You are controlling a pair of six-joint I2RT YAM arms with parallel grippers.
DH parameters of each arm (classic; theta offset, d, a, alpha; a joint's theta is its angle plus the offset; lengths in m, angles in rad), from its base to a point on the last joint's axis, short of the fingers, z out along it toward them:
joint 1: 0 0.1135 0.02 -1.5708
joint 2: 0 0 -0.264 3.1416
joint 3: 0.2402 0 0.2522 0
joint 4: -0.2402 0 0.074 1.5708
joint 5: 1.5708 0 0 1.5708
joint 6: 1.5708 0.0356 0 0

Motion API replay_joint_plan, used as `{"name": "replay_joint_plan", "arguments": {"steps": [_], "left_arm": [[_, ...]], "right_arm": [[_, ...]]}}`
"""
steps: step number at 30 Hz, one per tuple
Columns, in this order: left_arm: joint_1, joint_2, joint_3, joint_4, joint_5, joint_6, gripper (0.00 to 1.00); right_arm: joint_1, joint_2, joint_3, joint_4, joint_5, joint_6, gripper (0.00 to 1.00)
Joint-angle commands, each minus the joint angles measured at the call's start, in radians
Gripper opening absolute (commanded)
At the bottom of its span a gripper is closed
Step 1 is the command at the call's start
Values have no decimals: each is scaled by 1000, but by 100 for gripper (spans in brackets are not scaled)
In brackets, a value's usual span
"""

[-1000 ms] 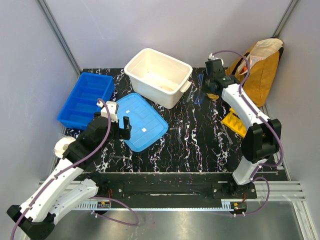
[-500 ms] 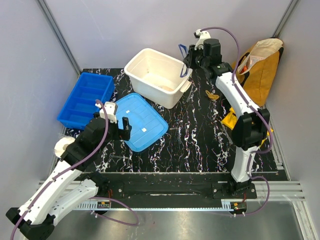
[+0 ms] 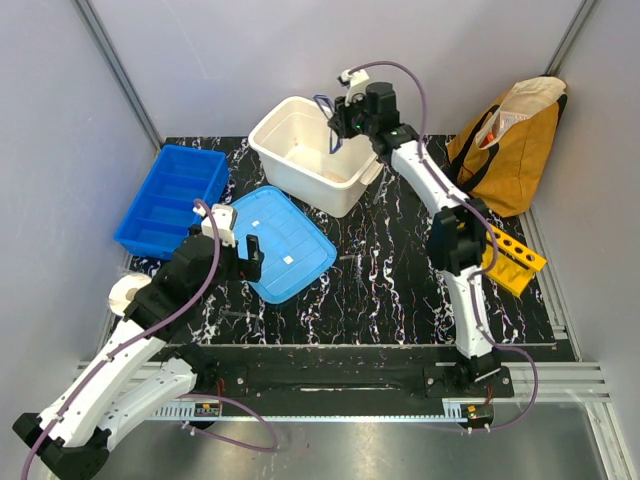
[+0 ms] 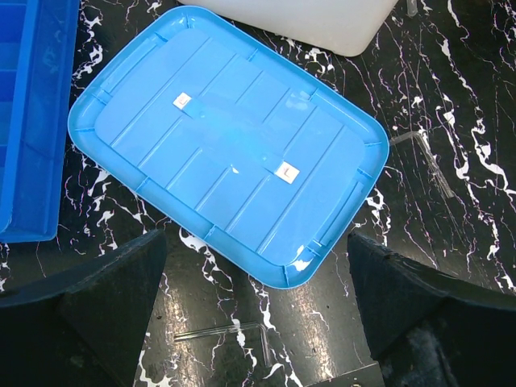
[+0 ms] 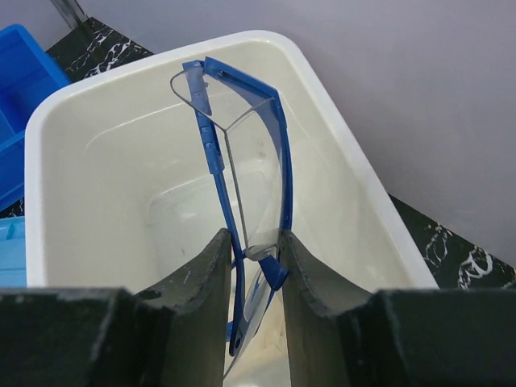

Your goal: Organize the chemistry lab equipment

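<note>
R tool [image 5: 251, 242] is clamped on the safety glasses [image 5: 213, 149], w/ its two dark fingers pressed in on either side of the blue frame near the lower end. The glasses stand roughly upright in the grip. The clear lens curves to the right in the wrist view, and one blue temple arm w/ a clear tip is at the top. They hang over the inside of the open white tub [image 5: 242, 39]; as far as we can tell they touch neither rim nor floor. In the top view the R arm stretches far back & left across the tabletop [image 3: 380, 280], w/ the tool above the tub's far right corner.

L tool [image 4: 255, 270] has its fingers wide apart w/ nothing gripped. It hovers over the near edge of the blue lid [image 4: 226, 153], which lies flat on the tabletop just in front of the tub. The blue divided tray [image 4: 32, 121] sits just left of the lid.

We count two bent clear tubes [image 4: 427, 157] lying on the tabletop. The first is right of the lid. The second tube [image 4: 234, 328] is just beyond the lid's near edge, btwn the L fingers in the wrist view.

The yellow-orange rack [image 3: 515, 262] w/ round holes lies by the tabletop's right edge, next to the R arm's elbow & well apart from the tub. A mustard bag [image 3: 515, 140] sits at back right.
</note>
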Motion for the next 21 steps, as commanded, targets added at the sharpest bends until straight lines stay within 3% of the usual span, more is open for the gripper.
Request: {"name": "replay_joint_plan", "arguments": {"steps": [1, 12, 18, 21], "left_arm": [[-5, -14, -1, 44, -6, 15, 98], [-5, 1, -4, 50, -2, 17, 98], [-5, 0, -4, 50, -8, 19, 98], [-5, 3, -4, 50, -14, 20, 98]], "right_arm": [[38, 114, 211, -85, 51, -80, 35], [56, 218, 263, -122, 127, -100, 37], [59, 188, 293, -151, 147, -106, 53], [59, 151, 291, -182, 149, -117, 55]]}}
